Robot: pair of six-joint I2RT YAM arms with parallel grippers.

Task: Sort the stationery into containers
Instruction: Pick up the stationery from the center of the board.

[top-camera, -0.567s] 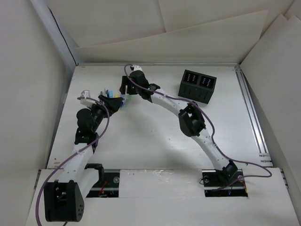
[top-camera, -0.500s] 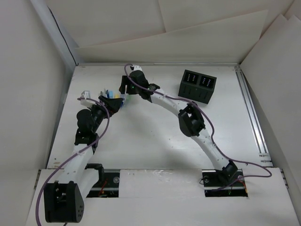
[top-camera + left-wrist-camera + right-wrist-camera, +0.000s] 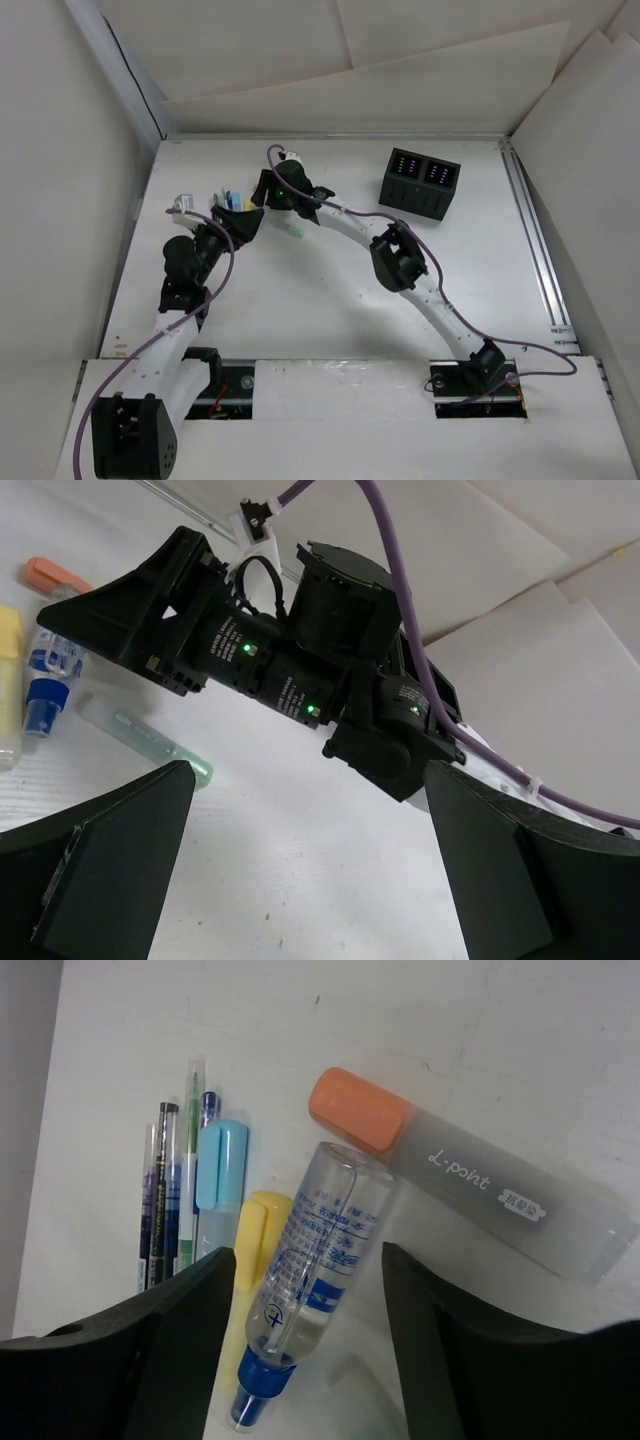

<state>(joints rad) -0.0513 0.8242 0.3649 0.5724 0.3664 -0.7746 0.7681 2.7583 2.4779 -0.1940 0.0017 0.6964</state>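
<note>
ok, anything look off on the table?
Nothing spilled or broken. The box sits skewed to the table edges. A green-tipped pen lies apart from the pile; the clear bottle slants beside the parallel pens.

On my overhead view the small coloured pens [image 3: 232, 198] are too tiny to tell apart. My left wrist camera's edge crops the pale yellow marker [image 3: 8, 685].
</note>
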